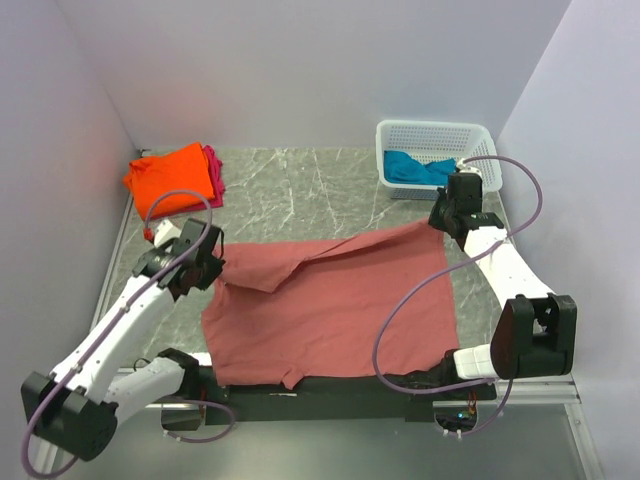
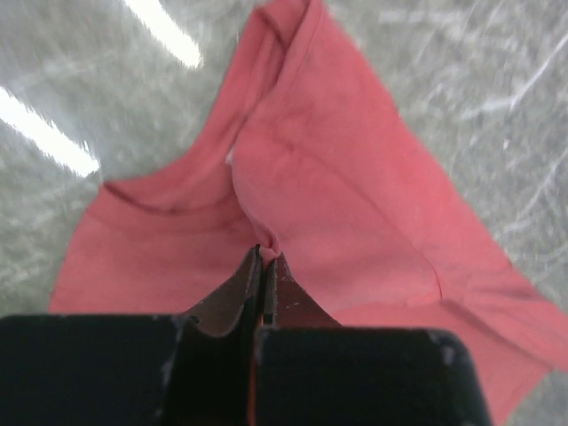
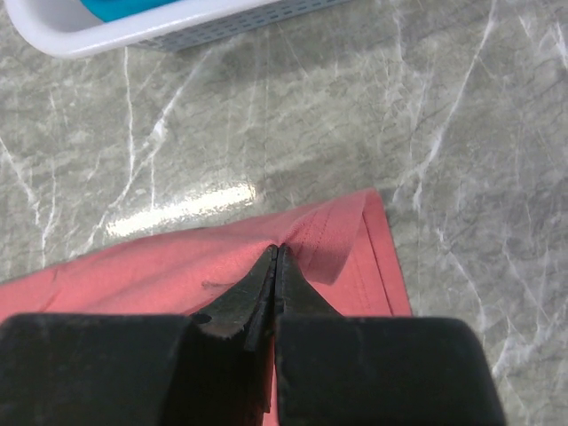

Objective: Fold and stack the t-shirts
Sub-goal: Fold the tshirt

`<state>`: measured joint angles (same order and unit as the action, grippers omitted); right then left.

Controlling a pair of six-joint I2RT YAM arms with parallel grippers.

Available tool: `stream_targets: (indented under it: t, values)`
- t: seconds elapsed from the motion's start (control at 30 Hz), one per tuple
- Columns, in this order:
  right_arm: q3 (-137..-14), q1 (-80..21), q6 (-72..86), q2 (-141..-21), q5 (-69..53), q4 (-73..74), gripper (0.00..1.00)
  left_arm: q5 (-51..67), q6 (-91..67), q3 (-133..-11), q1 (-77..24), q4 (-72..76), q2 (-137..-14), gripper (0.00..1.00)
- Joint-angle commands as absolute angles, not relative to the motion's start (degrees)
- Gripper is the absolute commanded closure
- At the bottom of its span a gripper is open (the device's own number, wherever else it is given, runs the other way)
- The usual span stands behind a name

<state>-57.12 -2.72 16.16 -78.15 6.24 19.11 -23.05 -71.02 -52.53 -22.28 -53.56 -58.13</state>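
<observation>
A white plastic mesh basket (image 1: 430, 137) stands at the far right corner of the grey marble-patterned desk (image 1: 300, 185), near the right wall. Plain pale walls (image 1: 320, 60) enclose the desk on three sides.

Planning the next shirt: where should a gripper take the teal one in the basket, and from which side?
Likely best: pinch a raised fold of the teal t-shirt, coming down from above: it lies crumpled inside the white basket, whose walls block any sideways approach.
</observation>
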Motion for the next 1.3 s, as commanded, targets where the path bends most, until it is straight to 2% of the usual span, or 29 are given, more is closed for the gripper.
stream_targets:
  t: [0.0, 0.23, 0.27, 0.33, 0.37, 0.4, 0.43, 0.47, 0.5, 0.6, 0.73, 0.87, 1.07, 1.27]
  values:
    - [-59.77, -2.37, 15.03, -78.22, 7.91, 20.04, 1.00, -17.60, -74.88, -47.91, -23.64, -54.67, -53.28, 0.99]
    - [-53.72, -2.46, 18.71, -74.98, 8.96, 23.28, 1.00, -13.98, -78.92, -39.20, -25.93, -57.56, -47.56, 0.99]
    - [-52.66, -2.55, 19.42, -74.19, 9.31, 23.55, 1.00, -12.76, -78.66, -38.50, -26.19, -57.22, -45.81, 0.88]
    - [-49.68, -2.46, 20.56, -71.47, 8.18, 23.64, 0.98, -11.43, -76.82, -37.71, -26.45, -55.91, -43.95, 0.73]
    - [-48.96, -2.55, 20.65, -70.67, 8.00, 23.56, 0.91, -13.08, -76.29, -37.27, -26.46, -55.64, -42.99, 0.54]
    - [-48.43, -2.46, 21.00, -69.71, 7.65, 23.64, 0.75, -14.40, -77.25, -37.53, -26.46, -57.03, -41.76, 0.42]
    - [-47.99, -2.46, 21.18, -68.04, 7.65, 23.90, 0.65, -15.72, -76.82, -38.05, -26.46, -57.13, -41.31, 0.31]
    - [-47.99, -2.55, 21.09, -67.07, 7.73, 24.25, 0.49, -18.78, -76.38, -40.32, -26.46, -58.00, -40.79, 0.02]
    - [-48.16, -2.46, 21.27, -66.36, 7.73, 24.52, 0.23, -20.20, -76.90, -41.73, -26.46, -59.14, -40.78, 0.01]
    - [-49.04, -2.55, 21.27, -64.25, 5.02, 24.61, 0.14, -24.33, -75.77, -46.22, -26.46, -59.95, -41.13, 0.01]
    - [-48.61, -2.64, 20.48, -63.98, -2.53, 20.57, 0.13, -22.77, -70.41, -46.06, -26.37, -45.67, -43.32, 0.01]
    - [-48.25, -3.77, 20.65, -68.45, -5.54, 17.67, 0.13, -19.87, -64.96, -46.05, -26.19, -34.22, -54.27, 0.01]
    - [-51.94, -4.83, 21.88, -81.46, -3.43, 16.79, 0.15, -20.48, -60.30, -51.49, -22.86, -30.50, -73.96, 0.01]
    - [-54.14, -4.83, 23.90, -92.53, -4.83, 14.15, 0.16, -17.93, -57.31, -52.03, -19.61, -23.12, -86.46, 0.01]
